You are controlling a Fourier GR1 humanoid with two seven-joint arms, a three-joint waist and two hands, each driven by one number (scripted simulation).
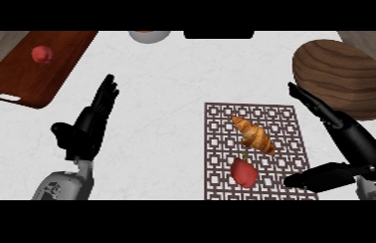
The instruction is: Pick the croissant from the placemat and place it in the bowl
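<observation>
Across the white marbled bench (pixel 169 87): nothing of the task done yet. At far right, large brown wooden bowl (pixel 339 73), holding nothing visible. Below it, patterned brown lattice placemat (pixel 283 121), carrying the golden croissant (pixel 254 134) and, just beside it, a red pepper-like fruit (pixel 243 173). Right hand (pixel 332 146) released, fingers straight, thumb spread, beside the placemat, apart from the croissant. Left hand (pixel 92 122) resting open, fingers up, at left. Grasp, lift and drop all left.

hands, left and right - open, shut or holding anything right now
Left hand: open, holding nothing.
Right hand: open, holding nothing, beside the placemat.
</observation>
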